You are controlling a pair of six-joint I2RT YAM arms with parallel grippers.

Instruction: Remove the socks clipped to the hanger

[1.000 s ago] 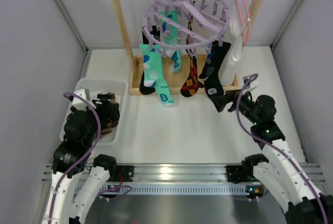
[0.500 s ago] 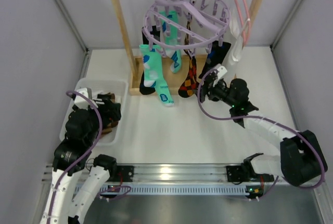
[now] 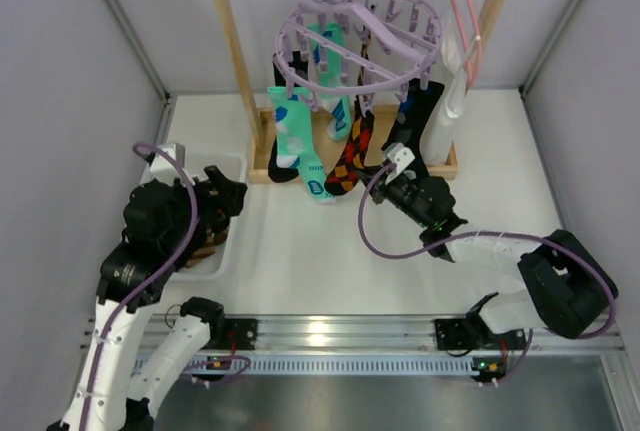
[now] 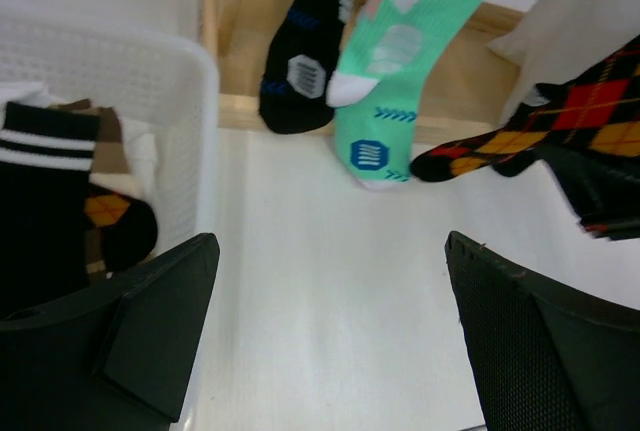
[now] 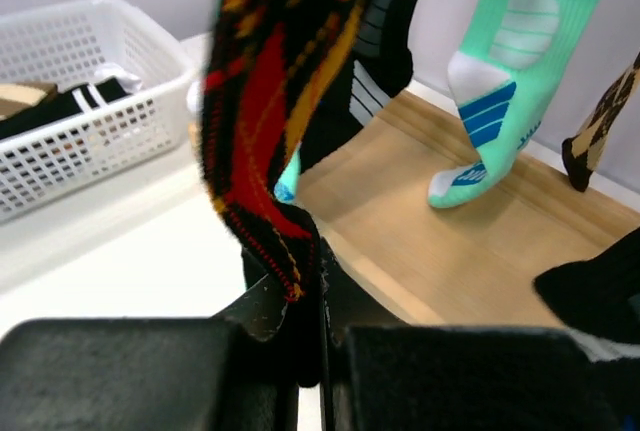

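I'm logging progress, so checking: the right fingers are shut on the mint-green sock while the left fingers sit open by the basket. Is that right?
Not quite. The right wrist view shows the right fingers shut on the red-and-orange argyle sock, not the mint-green sock, which hangs free behind it. The left fingers are open by the basket, as you said.

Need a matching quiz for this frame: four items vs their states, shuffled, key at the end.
Column one
1. right end effector
2. left end effector
3. mint-green sock
4. white basket

Column two
a. holds a black striped sock
b. open, gripping nothing
c. hangs from the lilac hanger
d. shut on the orange/red argyle sock

Pairs: 1-d, 2-b, 3-c, 4-a
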